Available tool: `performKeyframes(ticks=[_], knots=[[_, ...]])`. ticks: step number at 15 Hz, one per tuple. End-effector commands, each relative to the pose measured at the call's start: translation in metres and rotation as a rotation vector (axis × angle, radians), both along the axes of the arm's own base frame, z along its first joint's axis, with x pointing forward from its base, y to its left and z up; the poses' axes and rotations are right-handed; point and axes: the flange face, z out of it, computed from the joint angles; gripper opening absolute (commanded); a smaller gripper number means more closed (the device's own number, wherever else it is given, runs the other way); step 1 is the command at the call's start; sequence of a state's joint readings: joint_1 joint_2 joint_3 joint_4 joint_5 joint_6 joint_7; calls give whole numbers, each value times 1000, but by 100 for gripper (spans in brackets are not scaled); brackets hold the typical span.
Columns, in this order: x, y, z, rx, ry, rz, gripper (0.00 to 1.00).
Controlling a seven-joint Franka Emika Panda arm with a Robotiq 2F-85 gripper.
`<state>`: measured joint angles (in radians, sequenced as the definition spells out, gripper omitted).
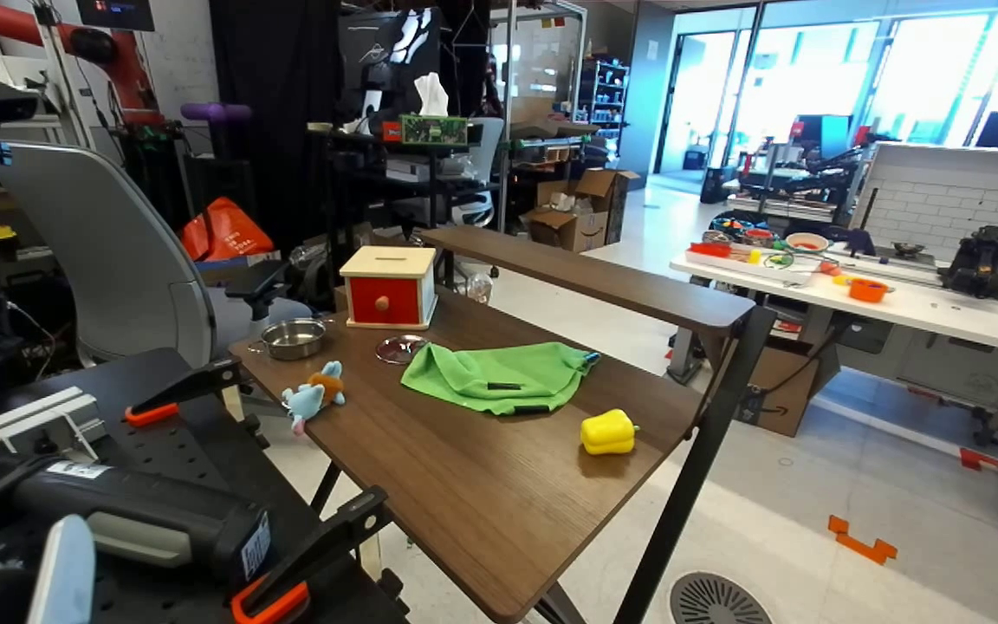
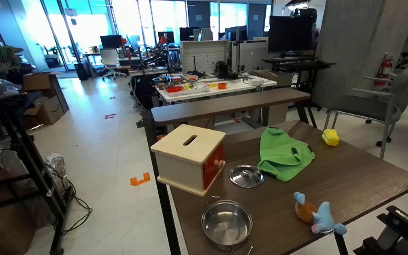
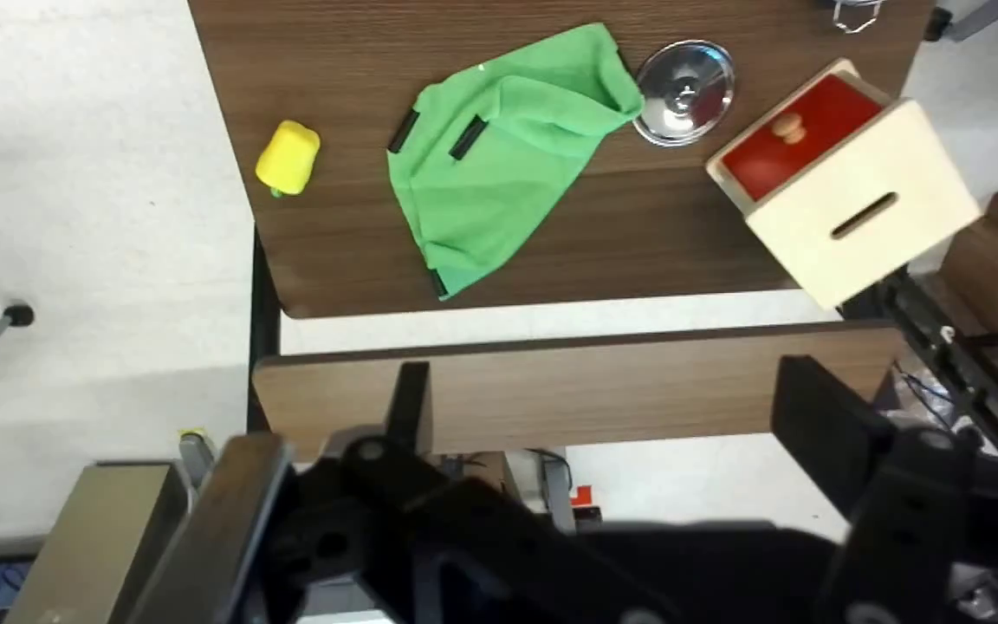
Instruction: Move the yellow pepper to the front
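While the hand [image 3: 607, 381] sits nearest in the wrist view, at six o'clock, its two jaws stand wide apart. Past them runs a raised board [image 3: 568, 390] of light brown wood, along the six o'clock side of the darker table [image 3: 612, 234]. Taking the green cloth [image 3: 490, 173], spread in loose folds, as the middle of the clock, the yellow pepper [image 3: 288, 158] is on the table at nine, apart from the cloth and near the table's end, lying on its side with its stem pointing between six and seven. At two o'clock a metal lid [image 3: 677, 95] meets the cloth's corner with its rim. At three stands a wooden box [image 3: 854, 173] with a red front, a round knob and a slot in its top. In an exterior view a steel pot [image 2: 227, 226] stands at seven o'clock from the lid, and a blue-and-brown plush toy [image 2: 322, 216] lies at five from the cloth, right at the table's edge. Farther off, at twelve beyond the raised board, a white desk [image 2: 241, 86] carries an orange container [image 2: 221, 85], with bright windows [image 2: 168, 14] behind.
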<state>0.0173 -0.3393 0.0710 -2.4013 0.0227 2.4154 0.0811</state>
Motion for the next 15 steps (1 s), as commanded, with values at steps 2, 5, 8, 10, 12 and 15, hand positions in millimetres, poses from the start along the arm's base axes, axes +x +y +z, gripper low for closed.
performKeyframes(ticks=[2, 5, 8, 10, 12, 15], knots=[[49, -58, -98, 14, 8, -97, 100], [74, -97, -169, 20, 24, -193, 100], [101, -130, -233, 13, 44, -275, 100], [118, -150, -274, 3, 69, -323, 100], [135, -164, -306, -6, 98, -365, 100], [156, -174, -342, -16, 128, -411, 100]])
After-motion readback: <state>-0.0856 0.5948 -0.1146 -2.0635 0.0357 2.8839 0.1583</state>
